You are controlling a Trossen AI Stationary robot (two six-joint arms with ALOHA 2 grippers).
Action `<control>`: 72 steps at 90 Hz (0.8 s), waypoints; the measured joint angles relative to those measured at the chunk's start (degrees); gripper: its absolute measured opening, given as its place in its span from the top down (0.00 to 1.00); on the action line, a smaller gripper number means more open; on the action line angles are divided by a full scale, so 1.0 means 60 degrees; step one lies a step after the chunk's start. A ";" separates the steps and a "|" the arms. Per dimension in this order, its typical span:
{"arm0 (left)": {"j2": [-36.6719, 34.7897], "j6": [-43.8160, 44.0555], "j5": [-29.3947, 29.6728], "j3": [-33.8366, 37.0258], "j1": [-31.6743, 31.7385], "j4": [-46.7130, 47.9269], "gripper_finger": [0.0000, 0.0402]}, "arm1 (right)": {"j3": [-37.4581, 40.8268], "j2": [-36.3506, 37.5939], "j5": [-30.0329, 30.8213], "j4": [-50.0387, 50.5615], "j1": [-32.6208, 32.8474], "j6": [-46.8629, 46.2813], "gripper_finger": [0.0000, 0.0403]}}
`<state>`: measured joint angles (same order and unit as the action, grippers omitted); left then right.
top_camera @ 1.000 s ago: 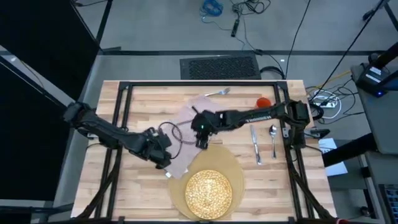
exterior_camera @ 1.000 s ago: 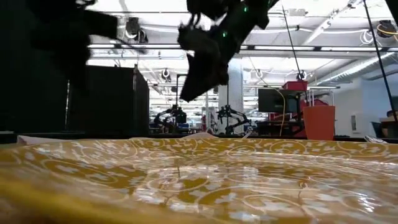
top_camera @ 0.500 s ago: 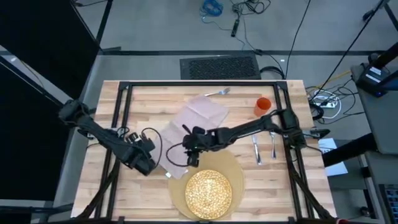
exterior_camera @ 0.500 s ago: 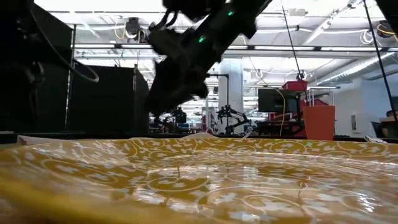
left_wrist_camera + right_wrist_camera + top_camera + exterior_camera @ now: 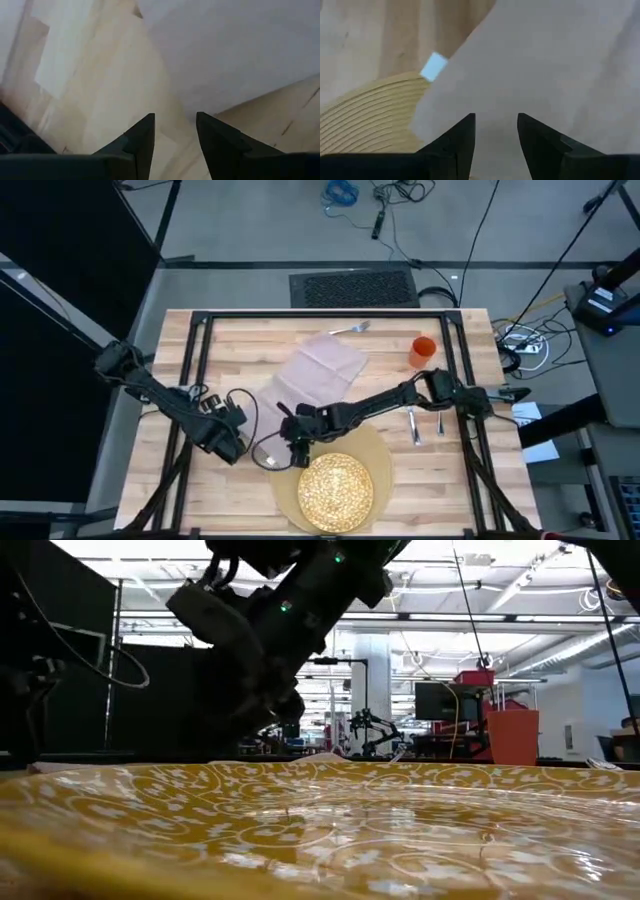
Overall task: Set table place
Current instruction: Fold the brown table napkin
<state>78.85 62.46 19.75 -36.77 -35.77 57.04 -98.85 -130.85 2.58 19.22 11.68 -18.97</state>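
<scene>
Over napkin [image 5: 310, 375] corner, right gripper [image 5: 494, 131] open, empty; left gripper [image 5: 174, 131] open too.

1. We see the wooden surface [image 5: 230, 490], pale planks inside a black frame.
2. The round tan placemat [image 5: 380, 448] lies near the front edge, with the yellow speckled plate [image 5: 335, 489] on it.
3. The beige napkin [image 5: 318, 370] lies flat, spread diagonally behind the placemat.
4. A fork [image 5: 350, 329] lies near the back edge.
5. The orange cup [image 5: 423, 351] stands upright on the right; knife [image 5: 413, 425] and spoon [image 5: 439, 423] lie side by side in front of it.
</scene>
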 joint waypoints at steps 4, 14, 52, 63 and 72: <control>0.0000 -0.0074 0.0000 0.0004 0.0000 -0.0040 0.67 | 0.0000 0.0000 0.0011 -0.0007 0.0066 -0.0074 0.67; 0.0000 -0.0430 0.0007 0.0003 0.0000 -0.0198 0.67 | 0.0000 0.0000 0.0126 -0.0014 0.0238 -0.0242 0.67; 0.0000 -0.1728 -0.0022 0.0004 0.0022 -0.0678 0.67 | 0.0004 -0.0492 0.0082 -0.0575 0.0522 -0.0761 0.67; 0.0000 -0.1818 -0.0018 0.0004 0.0029 -0.0685 0.67 | -0.0018 -0.0629 0.0064 -0.0760 0.0511 -0.0916 0.65; 0.0000 -0.1817 -0.0018 0.0024 0.0029 -0.0729 0.67 | -0.0018 -0.0637 0.0060 -0.0769 0.0511 -0.0923 0.65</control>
<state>78.85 51.56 19.64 -36.63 -35.59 52.66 -98.96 -134.67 2.94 14.61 14.74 -24.51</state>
